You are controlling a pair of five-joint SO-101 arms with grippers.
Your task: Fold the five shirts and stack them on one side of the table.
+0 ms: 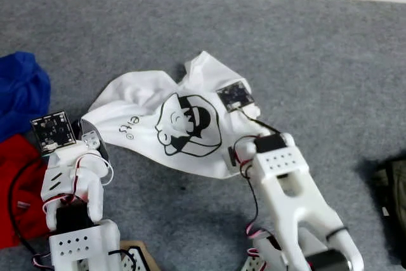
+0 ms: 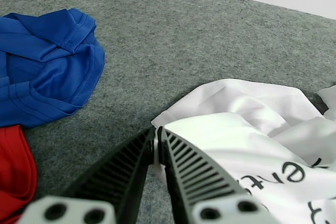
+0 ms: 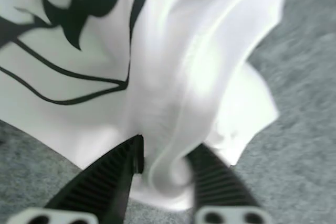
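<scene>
Downward both arms tilt; left jaws clamp the white shirt (image 1: 141,101), right jaws are closing on it.

blue shirt (image 1: 22,93), red shirt (image 1: 14,185) — cut, pic edge

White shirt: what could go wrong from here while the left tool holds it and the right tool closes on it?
The left tool pinches just an edge of the white shirt; it may slip out under pull.
The right tool is closing on a bunched fold, so creases may form.
The blue shirt lies nearby and could get dragged.
</scene>
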